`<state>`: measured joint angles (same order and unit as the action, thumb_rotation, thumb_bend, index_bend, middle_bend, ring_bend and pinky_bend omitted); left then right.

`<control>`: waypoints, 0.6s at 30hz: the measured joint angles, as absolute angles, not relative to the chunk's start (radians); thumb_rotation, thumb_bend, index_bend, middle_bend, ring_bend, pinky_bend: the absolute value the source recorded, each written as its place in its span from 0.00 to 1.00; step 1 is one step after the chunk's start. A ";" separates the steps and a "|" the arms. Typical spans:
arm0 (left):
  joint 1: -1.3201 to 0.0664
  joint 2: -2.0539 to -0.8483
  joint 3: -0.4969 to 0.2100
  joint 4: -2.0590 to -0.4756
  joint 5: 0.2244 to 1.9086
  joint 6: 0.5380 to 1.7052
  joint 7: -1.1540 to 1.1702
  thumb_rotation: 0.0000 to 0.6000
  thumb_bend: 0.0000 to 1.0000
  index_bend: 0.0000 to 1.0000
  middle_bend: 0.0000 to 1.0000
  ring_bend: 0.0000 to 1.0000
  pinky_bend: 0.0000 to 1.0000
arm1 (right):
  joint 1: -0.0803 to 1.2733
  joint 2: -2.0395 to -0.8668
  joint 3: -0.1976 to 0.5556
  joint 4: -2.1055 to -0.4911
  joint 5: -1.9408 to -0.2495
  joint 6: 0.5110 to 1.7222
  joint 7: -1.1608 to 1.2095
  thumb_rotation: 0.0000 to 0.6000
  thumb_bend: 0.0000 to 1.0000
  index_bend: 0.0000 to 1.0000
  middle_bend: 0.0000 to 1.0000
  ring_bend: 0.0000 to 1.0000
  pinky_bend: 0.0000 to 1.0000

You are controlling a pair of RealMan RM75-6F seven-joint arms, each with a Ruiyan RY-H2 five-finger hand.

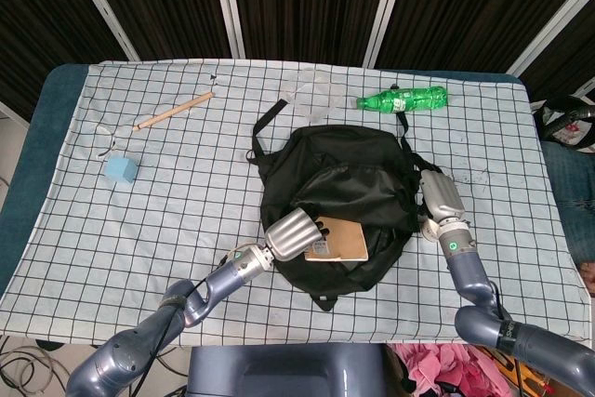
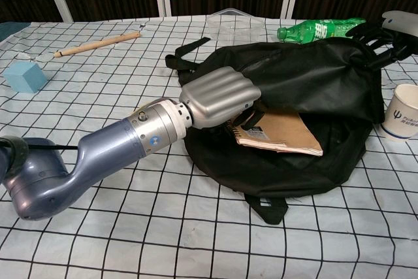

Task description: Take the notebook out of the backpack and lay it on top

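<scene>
my arms are glossy blue-grey with silver wrist cuffs; my left hand [image 2: 219, 98] and right hand [image 1: 440, 196] wear ribbed silver shells.

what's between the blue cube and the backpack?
Nothing: in the head view, only bare checked cloth lies between the blue cube and the backpack. The wooden stick sits farther back, off that line.

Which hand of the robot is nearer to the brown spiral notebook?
The left hand. It grips the brown spiral notebook at its bound end, at the black backpack opening. The right hand is at the backpack's right side, away from the notebook.
</scene>
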<state>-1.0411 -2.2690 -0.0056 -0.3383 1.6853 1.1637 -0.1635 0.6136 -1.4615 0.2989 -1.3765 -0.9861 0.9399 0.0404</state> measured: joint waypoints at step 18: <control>-1.037 -2.269 -0.001 -0.342 1.671 1.155 -0.161 1.00 0.42 0.67 0.68 0.44 0.39 | 0.614 -1.459 0.301 -1.382 -1.000 0.941 0.047 1.00 0.56 0.81 0.08 0.13 0.12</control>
<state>-1.0371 -2.2690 -0.0013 -0.3418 1.6714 1.1554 -0.1608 0.6140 -1.4592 0.3013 -1.3823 -0.9996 0.9413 0.0466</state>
